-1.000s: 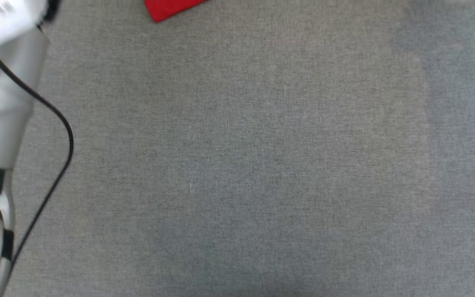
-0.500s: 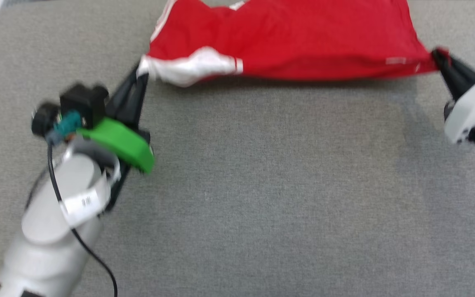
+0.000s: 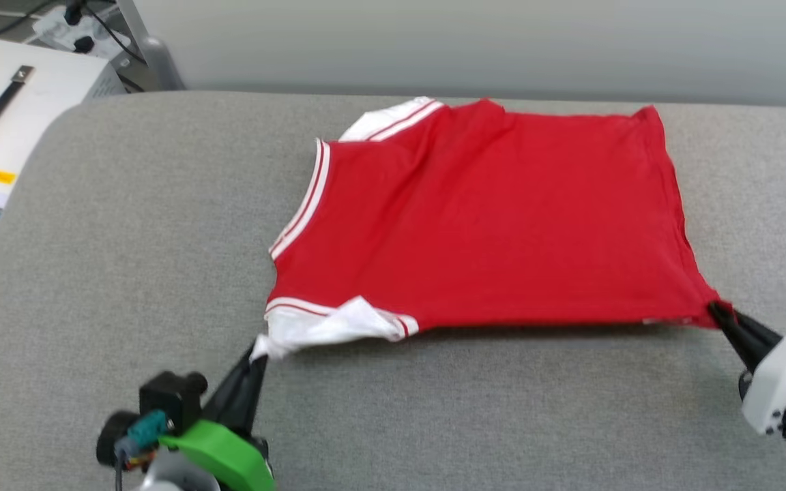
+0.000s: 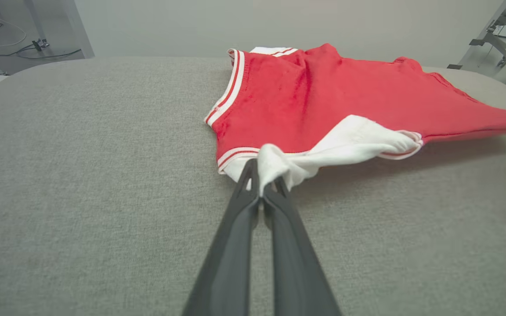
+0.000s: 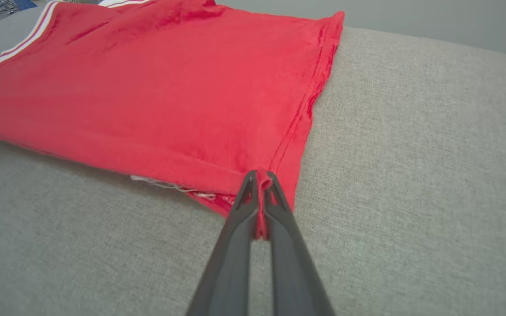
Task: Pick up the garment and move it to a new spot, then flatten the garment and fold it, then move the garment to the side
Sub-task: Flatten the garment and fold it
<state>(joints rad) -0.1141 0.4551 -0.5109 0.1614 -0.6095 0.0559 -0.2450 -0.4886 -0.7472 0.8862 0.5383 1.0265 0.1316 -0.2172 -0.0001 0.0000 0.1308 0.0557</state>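
The red garment (image 3: 488,218) lies spread on the grey padded table (image 3: 127,259), plain side up, collar trim at its left. Its near edge hangs a little above the cloth between my two grippers. My left gripper (image 3: 260,351) is shut on the white sleeve (image 3: 325,326) at the near left corner; the left wrist view shows that sleeve (image 4: 345,145) bunched in the left gripper (image 4: 262,182). My right gripper (image 3: 717,310) is shut on the garment's near right hem corner, seen in the right wrist view as red cloth (image 5: 169,87) pinched by the right gripper (image 5: 259,177). No numerals show.
A white box (image 3: 4,102) with a black handle stands off the table's far left corner, with cables (image 3: 72,20) behind it. A pale wall (image 3: 475,41) runs behind the table's far edge. Bare grey table lies left of the garment and in front of it.
The head camera has tilted up, so the whole picture shifted. Both grippers keep their hold on the garment's near corners, and most of the garment now lies on the table.
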